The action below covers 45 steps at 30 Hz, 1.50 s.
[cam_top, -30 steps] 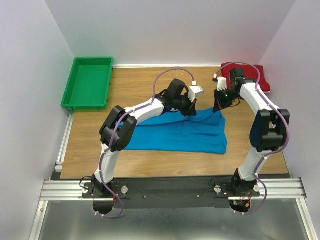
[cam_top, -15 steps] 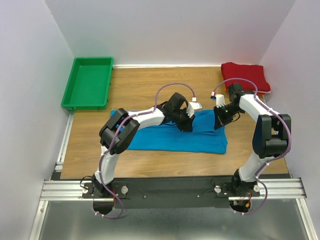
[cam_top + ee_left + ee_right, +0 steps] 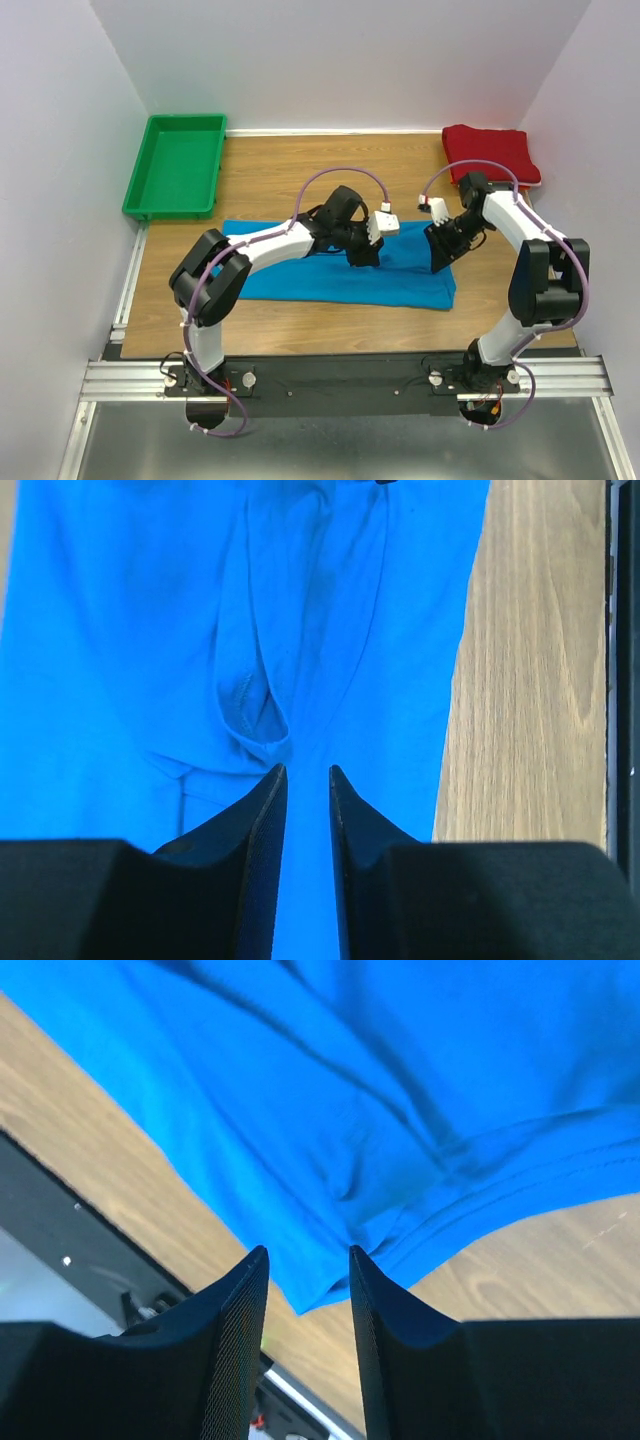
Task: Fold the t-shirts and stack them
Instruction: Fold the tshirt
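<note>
Left claw (image 3: 305, 771) and right claw (image 3: 306, 1252) ajar, empty, over blue shirt (image 3: 300, 285); red shirt (image 3: 490, 152), green tray (image 3: 180, 165) at far corners.

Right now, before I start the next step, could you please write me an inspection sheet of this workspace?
Surface: wooden table, bare wood around the cloth.
Job's things: blue t-shirt lies flat across the middle, with creases near its centre; red t-shirt is folded in the far right corner.
Clutter: green tray in the far left corner.
Grippers: left gripper is open just above the blue cloth and holds nothing; right gripper is open over the shirt's hem and holds nothing.
Cables: purple cables loop above both arms, clear of the cloth.
Surroundings: white walls on three sides; metal rail at the near edge.
</note>
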Motion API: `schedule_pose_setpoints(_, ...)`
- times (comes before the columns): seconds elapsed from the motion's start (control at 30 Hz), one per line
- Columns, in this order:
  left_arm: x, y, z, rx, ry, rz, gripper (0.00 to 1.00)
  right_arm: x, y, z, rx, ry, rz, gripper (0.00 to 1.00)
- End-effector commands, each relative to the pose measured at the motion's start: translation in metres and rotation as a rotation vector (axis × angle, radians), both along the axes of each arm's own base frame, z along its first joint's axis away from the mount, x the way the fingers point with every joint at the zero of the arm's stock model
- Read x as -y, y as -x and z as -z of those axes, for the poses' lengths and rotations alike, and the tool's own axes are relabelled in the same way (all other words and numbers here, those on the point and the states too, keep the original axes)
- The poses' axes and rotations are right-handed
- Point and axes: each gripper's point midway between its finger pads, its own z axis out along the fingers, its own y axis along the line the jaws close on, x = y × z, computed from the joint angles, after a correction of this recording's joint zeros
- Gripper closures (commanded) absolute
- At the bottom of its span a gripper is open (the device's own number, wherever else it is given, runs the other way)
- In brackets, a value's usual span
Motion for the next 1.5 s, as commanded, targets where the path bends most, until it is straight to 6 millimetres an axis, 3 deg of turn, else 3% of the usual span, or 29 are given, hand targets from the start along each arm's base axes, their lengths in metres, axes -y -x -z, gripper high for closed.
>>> schedule_pose_setpoints(0.0,-0.008,-0.001,-0.017,0.118,0.005,0.034,0.68,-0.005,-0.007,-0.028,0.061,-0.043,-0.021,0.55)
schedule_pose_setpoints(0.2,-0.005,-0.011,-0.026,0.127,0.028,-0.021,0.66,-0.022,-0.062,-0.035,0.098,-0.116,0.171,0.55)
schedule_pose_setpoints(0.4,0.001,-0.023,-0.023,0.073,0.027,-0.073,0.57,-0.020,-0.070,-0.004,-0.023,-0.087,0.231,0.47)
schedule_pose_setpoints(0.63,0.022,-0.029,0.003,-0.060,0.000,-0.076,0.57,-0.019,-0.056,0.012,-0.093,-0.075,0.224,0.44)
schedule_pose_setpoints(0.87,0.026,-0.031,0.013,-0.084,-0.008,-0.075,0.57,-0.027,-0.034,-0.005,-0.107,-0.132,0.163,0.63)
schedule_pose_setpoints(1.0,0.025,-0.030,0.015,-0.088,-0.011,-0.077,0.57,-0.025,-0.011,0.000,-0.159,-0.130,0.124,0.77)
schedule_pose_setpoints(1.13,0.025,-0.029,0.013,-0.089,-0.005,-0.074,0.57,-0.023,0.011,0.005,-0.207,-0.128,0.087,0.84)
schedule_pose_setpoints(1.2,0.025,-0.029,0.014,-0.089,-0.005,-0.074,0.57,-0.024,0.018,-0.002,-0.207,-0.145,0.056,0.85)
schedule_pose_setpoints(1.27,0.025,-0.029,0.015,-0.087,-0.006,-0.074,0.57,-0.024,0.016,-0.007,-0.181,-0.143,0.053,0.78)
schedule_pose_setpoints(1.3,0.026,-0.030,0.015,-0.087,-0.003,-0.073,0.57,-0.025,0.008,-0.015,-0.141,-0.147,0.071,0.66)
schedule_pose_setpoints(1.37,0.027,-0.029,0.016,-0.098,-0.003,-0.073,0.57,-0.025,-0.001,-0.021,-0.107,-0.149,0.090,0.55)
schedule_pose_setpoints(1.47,0.028,-0.030,0.019,-0.107,-0.009,-0.080,0.57,-0.023,-0.021,-0.027,-0.067,-0.144,0.143,0.48)
